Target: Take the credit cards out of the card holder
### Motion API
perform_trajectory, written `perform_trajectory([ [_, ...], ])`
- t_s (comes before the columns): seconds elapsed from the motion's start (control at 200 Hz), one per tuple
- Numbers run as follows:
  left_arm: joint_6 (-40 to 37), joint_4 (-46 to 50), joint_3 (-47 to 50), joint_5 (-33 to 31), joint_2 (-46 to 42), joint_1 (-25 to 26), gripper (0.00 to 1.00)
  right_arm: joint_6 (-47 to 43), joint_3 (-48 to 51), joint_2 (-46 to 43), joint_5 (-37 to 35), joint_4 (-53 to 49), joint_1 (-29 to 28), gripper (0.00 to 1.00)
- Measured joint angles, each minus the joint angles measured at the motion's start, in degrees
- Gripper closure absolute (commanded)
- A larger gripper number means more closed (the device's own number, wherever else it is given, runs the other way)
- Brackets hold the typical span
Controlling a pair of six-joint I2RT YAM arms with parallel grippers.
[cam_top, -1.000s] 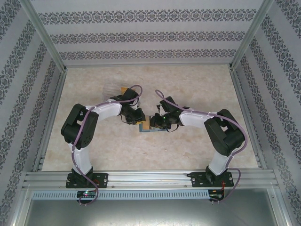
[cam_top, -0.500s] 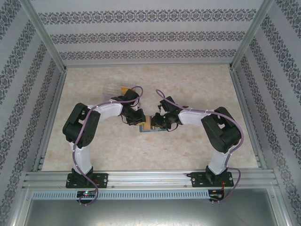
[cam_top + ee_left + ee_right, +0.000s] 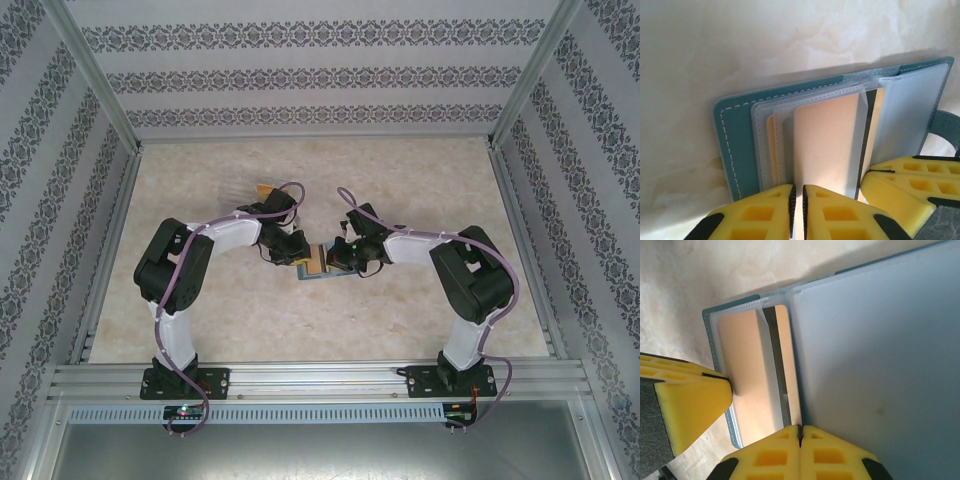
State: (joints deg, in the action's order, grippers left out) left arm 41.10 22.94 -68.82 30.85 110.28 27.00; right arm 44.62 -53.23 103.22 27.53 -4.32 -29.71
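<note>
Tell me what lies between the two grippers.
Left wrist view: between the left gripper and right gripper lie an orange card, sleeved in the card holder, and a strip of black card.

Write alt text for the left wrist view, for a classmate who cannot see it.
A teal card holder lies open on a pale marbled table, its clear sleeves showing an orange-gold card. The left gripper holds its yellow fingers slightly apart over the sleeved card; the right gripper sits at lower right, touching the holder.
</note>
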Motion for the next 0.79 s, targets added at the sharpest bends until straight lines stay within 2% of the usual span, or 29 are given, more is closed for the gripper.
perform_trajectory([
  [0.14,-0.5,0.6,-0.3,-0.5,0.0,0.0,0.84,-0.4,1.1,-1.2,0.0,0.4,1.5,1.0],
  [0.654,-0.9,-0.1,-0.9,-0.9,-0.4,0.0,0.86,-1.3,1.7,-1.3,0.4,1.6,1.5,1.0],
  [0.794,-0.5,-1.2,-0.9,-0.4,-0.2,0.1,0.88,-1.3,1.7,-1.2,0.5,1.6,1.5,0.92],
])
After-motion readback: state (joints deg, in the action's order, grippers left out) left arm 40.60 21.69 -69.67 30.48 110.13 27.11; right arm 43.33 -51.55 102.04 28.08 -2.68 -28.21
